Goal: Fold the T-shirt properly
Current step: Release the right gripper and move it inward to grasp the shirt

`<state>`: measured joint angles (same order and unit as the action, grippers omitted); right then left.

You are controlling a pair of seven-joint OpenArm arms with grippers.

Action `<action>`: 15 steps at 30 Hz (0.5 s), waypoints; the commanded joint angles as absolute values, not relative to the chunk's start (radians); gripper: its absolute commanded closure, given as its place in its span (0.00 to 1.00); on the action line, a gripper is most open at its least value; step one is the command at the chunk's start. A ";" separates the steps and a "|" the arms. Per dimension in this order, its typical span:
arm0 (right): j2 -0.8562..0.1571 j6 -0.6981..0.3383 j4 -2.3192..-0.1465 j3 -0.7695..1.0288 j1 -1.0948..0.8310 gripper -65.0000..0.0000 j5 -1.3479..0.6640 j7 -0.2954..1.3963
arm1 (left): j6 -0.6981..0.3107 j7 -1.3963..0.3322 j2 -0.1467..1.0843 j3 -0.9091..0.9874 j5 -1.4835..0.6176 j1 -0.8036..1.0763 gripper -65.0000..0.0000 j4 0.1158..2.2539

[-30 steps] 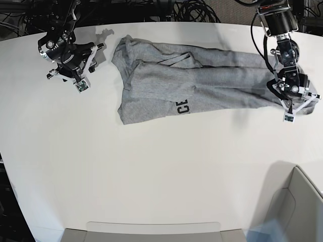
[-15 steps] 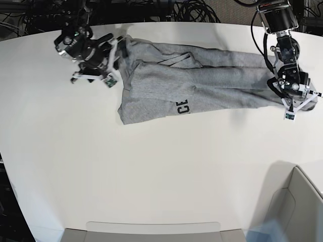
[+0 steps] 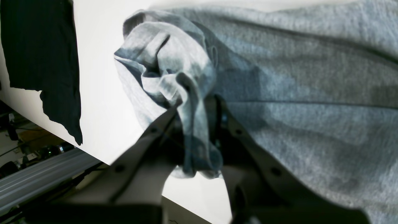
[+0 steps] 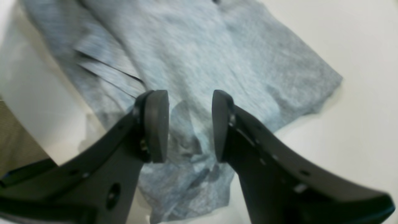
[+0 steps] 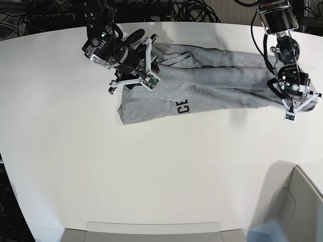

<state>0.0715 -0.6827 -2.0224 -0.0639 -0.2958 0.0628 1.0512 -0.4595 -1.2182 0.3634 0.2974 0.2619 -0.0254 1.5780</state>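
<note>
The base view looks down at a slant on most of the tabletop (image 5: 151, 166) from high above. Each wrist view looks close along its own fingers (image 4: 157, 124) at the T-shirt (image 5: 202, 85), which all views share.

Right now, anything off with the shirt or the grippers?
The heather-grey cotton T-shirt lies rumpled and stretched sideways, not flat; only "CE" of its black lettering shows. The left gripper pinches a bunched wad at one end. The right gripper hovers open above the other end. No damage visible.
</note>
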 commanded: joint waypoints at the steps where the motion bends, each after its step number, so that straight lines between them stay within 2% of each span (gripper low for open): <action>1: 0.076 -0.698 -2.037 -0.067 -0.289 0.64 0.050 1.035 | -0.452 -1.210 0.380 0.302 0.274 -0.041 1.00 1.592; 8: 0.077 -0.698 -2.035 -0.065 -0.294 0.64 0.050 1.035 | -0.452 -1.208 0.380 0.295 0.274 -0.047 1.00 1.498; 15: 0.076 -0.698 -2.034 -0.065 -0.294 0.64 0.050 1.035 | -0.452 -1.205 0.378 0.306 0.272 -0.047 0.99 1.495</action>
<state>0.0723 -0.6827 -2.0205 -0.0639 -0.2993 0.0589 1.0512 -0.4599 -1.2072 0.3626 0.2974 0.2619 -0.0330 1.4773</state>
